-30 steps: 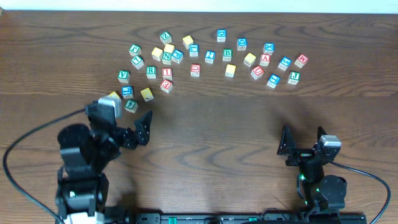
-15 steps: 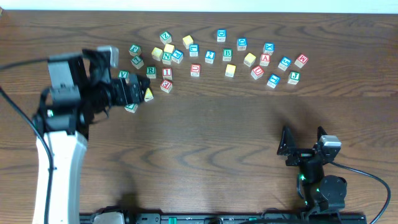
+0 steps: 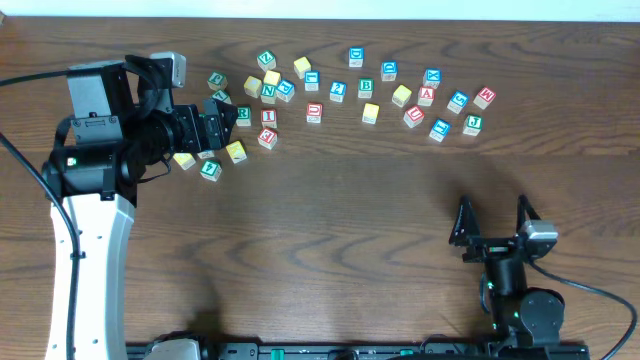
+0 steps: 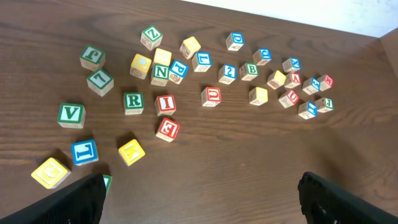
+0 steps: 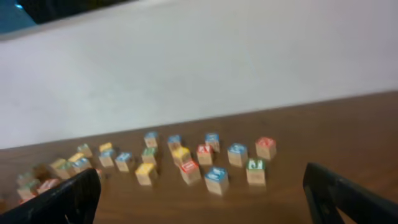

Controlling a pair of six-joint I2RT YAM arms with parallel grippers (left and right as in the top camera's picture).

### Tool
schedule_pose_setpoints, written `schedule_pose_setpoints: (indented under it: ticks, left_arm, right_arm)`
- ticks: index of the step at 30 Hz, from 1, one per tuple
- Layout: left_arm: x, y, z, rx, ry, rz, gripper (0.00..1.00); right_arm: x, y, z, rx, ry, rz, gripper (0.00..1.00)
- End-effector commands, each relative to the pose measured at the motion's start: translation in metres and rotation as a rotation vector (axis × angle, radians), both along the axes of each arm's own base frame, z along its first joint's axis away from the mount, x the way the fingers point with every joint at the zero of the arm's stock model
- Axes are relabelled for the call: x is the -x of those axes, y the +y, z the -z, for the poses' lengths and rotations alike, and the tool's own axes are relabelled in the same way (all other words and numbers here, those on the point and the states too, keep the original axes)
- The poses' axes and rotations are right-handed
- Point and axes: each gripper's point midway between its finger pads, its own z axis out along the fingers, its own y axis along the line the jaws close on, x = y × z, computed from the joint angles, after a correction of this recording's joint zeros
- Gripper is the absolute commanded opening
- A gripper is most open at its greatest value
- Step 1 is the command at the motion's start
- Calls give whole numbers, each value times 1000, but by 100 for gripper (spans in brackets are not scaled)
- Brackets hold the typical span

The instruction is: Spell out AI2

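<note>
Red "I" cube (image 4: 166, 104) lies left in the tabletop (image 3: 350, 200) scatter, red "A" cube (image 3: 427, 95) right, blue "2" cube (image 4: 227, 73) between, barely legible. Left claw (image 3: 212, 122), spread and empty, covers some left-side cubes (image 3: 184, 160); right claw (image 3: 493, 220) likewise spread, empty.

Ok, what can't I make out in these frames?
- Right wrist: blurred; letters on the cubes unreadable.
- Overhead: left gripper covers the cubes beneath it.
- Left wrist: green cube mostly hidden behind a finger at the bottom edge; far-right cubes too small to read.
</note>
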Motion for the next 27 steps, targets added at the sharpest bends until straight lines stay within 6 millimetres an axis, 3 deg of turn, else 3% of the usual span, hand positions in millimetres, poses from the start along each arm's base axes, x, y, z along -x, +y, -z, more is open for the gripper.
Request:
schedule_pose_setpoints:
  ticks: [1,6,11,18,27]
  left_arm:
    - [-3,-2,-9,3,-28,15,97]
    - [-4,-2,-10,2,-33,15,97]
    - [-4,-2,-11,2,-37,15,98]
    - [-3,-2,-10,3,-30,15,98]
    - [-5,-2,-11,2,-40,15,97]
  right_arm:
    - [5,6,-26,101,-77,-24,99]
    - [5,-5,-67,162,-100,31,99]
    - [-11,-7,-109,191,-78,28,99]
    - [-61,6,-159,214,12,-56,99]
    - [-141,20,-186,220,298,-170,99]
